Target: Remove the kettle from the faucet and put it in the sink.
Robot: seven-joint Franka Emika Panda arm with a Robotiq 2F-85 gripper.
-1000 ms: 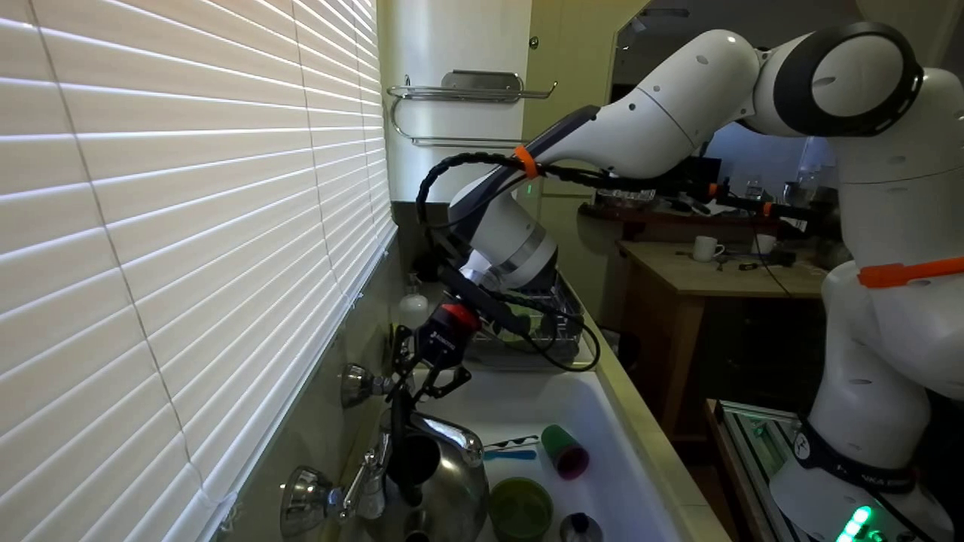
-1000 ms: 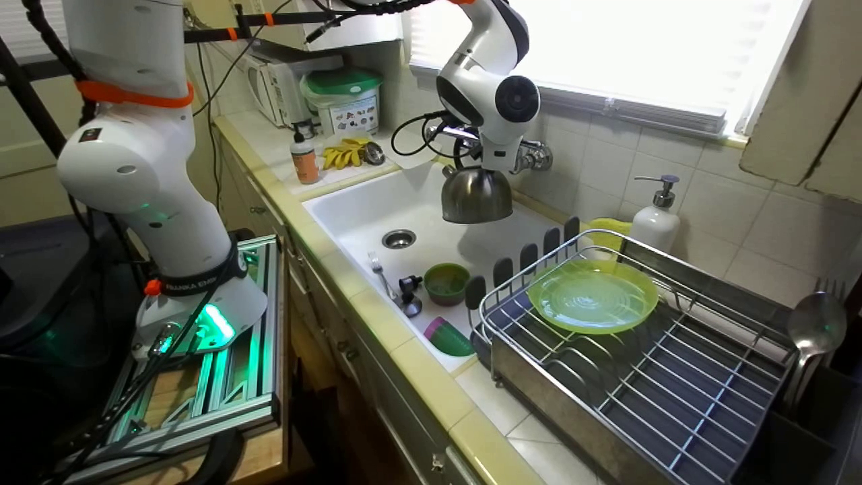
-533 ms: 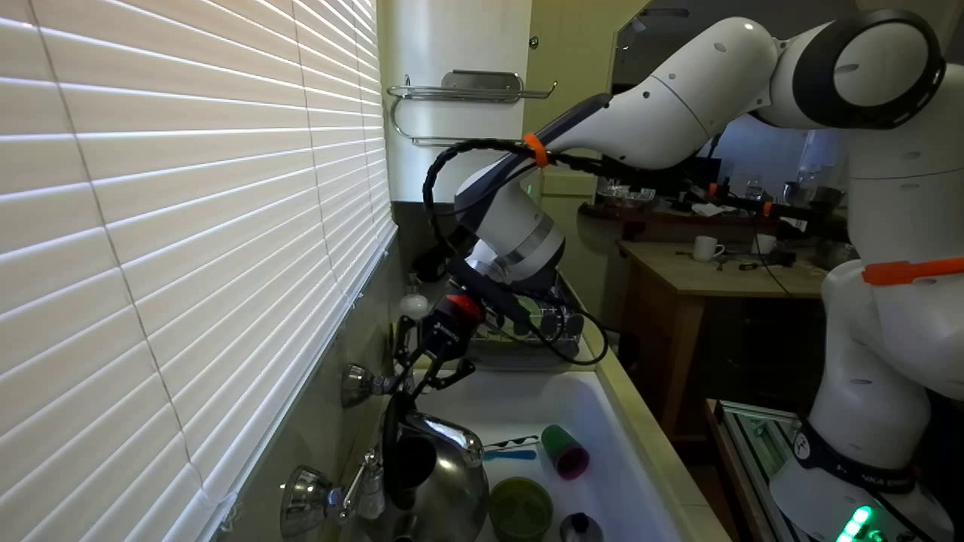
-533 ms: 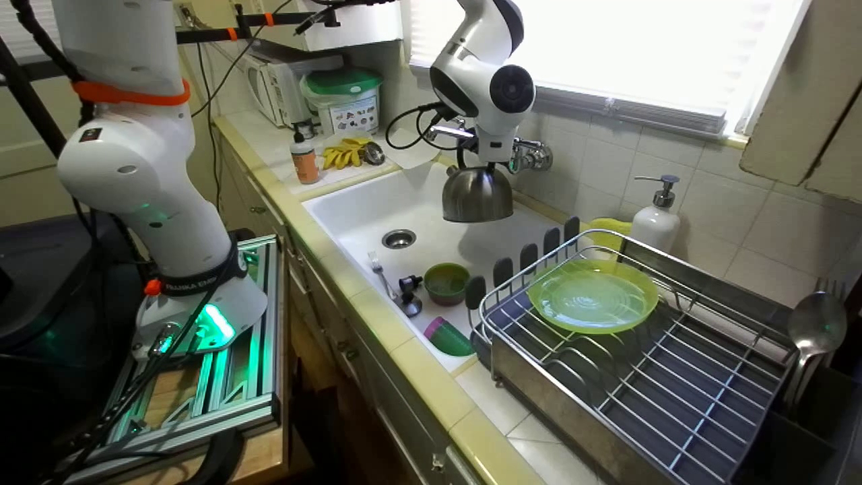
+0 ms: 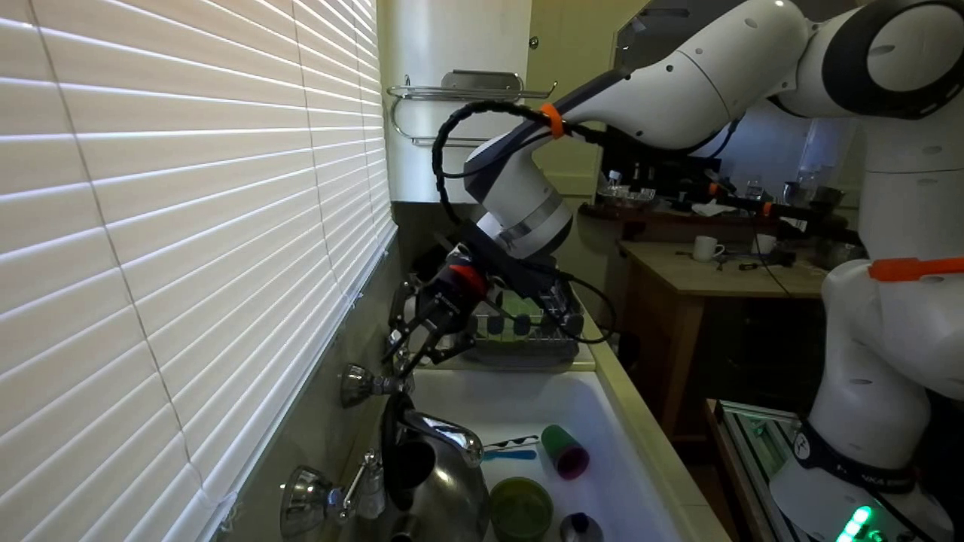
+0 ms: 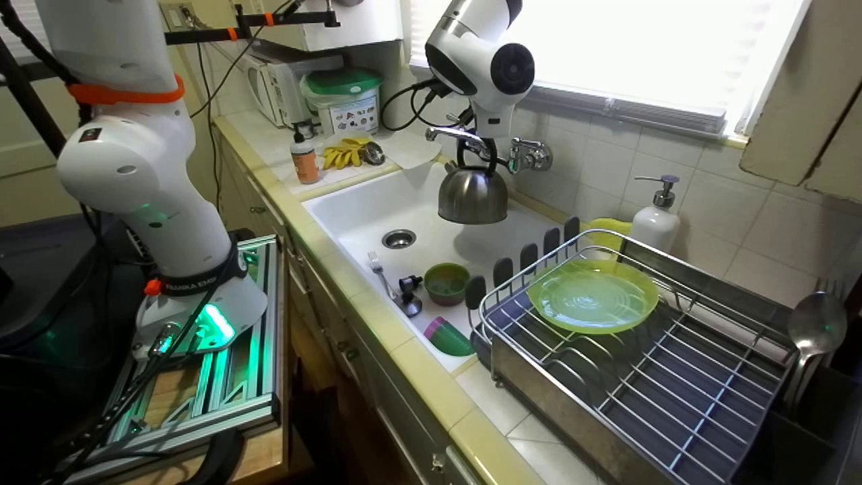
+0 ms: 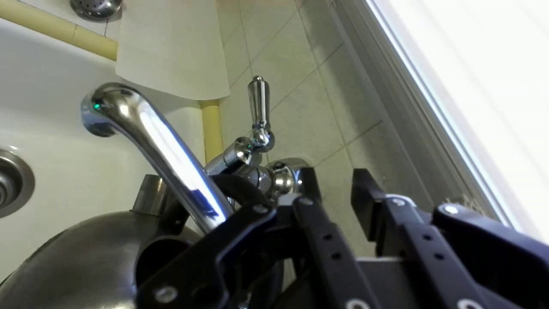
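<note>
Two fingers (image 7: 311, 184) stand parted at a middling gap, and only wall tile (image 7: 291, 109) shows between their tips in the wrist view: this gripper (image 7: 336, 184) holds nothing. Just below hangs the kettle (image 6: 473, 197), black handle (image 5: 390, 436) looped around the spout (image 7: 165, 150) of the faucet (image 6: 454, 134), base clear of the white floor of the sink (image 6: 404, 209). So the unhooking is all to play for, and here is where it could unravel.

Approach first: in an exterior view the fingers sit just above that handle, touching or not is too close to call, and a chrome wall fitting (image 5: 355, 385) shows right beside them. Come down a shade off line and one finger could clip the fitting or wedge against the spout. Then the grasp! Pinch the loop off its middle and the rounded body will likely swing. Pull straight up and the spout should stop it dead, since it runs through the loop; the handle has to travel out to the free end, where the downturned tip may snag it. The spout might swivel with the drag, too. And a shallow pinch invites a slip, dropping the kettle towards the green bowl (image 6: 447, 298) or the cup (image 6: 450, 337) lying nearby.
</note>
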